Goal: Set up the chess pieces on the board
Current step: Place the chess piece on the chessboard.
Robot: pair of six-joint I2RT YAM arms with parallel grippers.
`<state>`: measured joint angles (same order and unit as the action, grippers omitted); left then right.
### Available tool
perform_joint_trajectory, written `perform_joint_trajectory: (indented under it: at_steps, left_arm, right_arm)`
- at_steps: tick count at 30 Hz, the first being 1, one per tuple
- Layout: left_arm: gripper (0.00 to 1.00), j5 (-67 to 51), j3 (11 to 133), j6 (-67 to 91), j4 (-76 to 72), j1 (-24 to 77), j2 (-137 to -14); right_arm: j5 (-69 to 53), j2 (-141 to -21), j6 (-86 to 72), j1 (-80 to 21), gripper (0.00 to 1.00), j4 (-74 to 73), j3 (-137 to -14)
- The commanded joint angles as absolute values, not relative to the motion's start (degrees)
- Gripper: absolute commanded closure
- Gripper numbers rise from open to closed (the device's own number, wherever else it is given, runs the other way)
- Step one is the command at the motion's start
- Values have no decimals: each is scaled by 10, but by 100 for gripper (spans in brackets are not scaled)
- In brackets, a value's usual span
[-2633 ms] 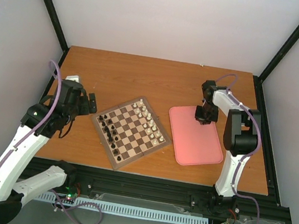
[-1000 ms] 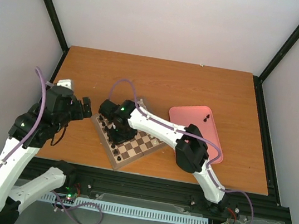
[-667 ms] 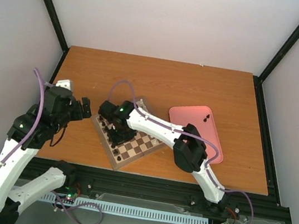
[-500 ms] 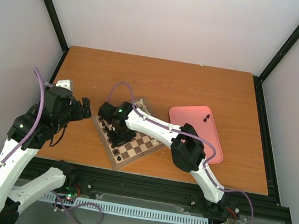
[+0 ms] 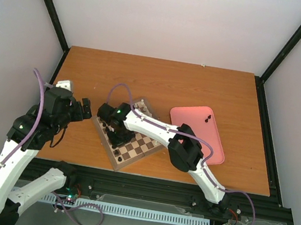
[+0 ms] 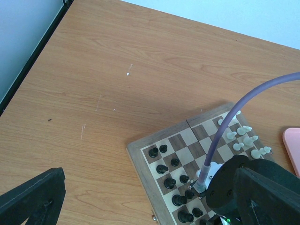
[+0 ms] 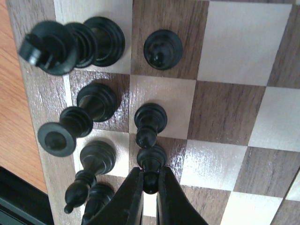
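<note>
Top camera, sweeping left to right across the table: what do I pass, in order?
Left gripper → board → pink tray. The right gripper, pinching a chess piece, overlaps the board, so it has no clear place.

Glossy white shells are covering the long links of the left arm [image 5: 3, 167] and right arm [image 5: 151, 125], with chunky black housings sitting at the joints. A purple cable [image 6: 219, 136] is looping along each (a green light [image 5: 119, 109] is glowing on the right wrist), and the right gripper [image 7: 150, 180] is showing smooth, black, tapering fingers [image 7: 125, 204].
</note>
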<state>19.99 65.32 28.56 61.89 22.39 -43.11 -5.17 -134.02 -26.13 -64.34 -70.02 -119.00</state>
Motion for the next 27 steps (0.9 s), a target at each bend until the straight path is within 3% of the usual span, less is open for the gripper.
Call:
perform_joint_trajectory:
  at_steps: [1, 27]
  left_arm:
    - [0, 206, 657, 272, 630, 227, -429]
    - [0, 204, 649, 268, 629, 227, -426]
  right_arm:
    - [-51, -1352, -257, -648, 96, -706, -1212]
    - [-66, -1356, -256, -646, 93, -711, -1208]
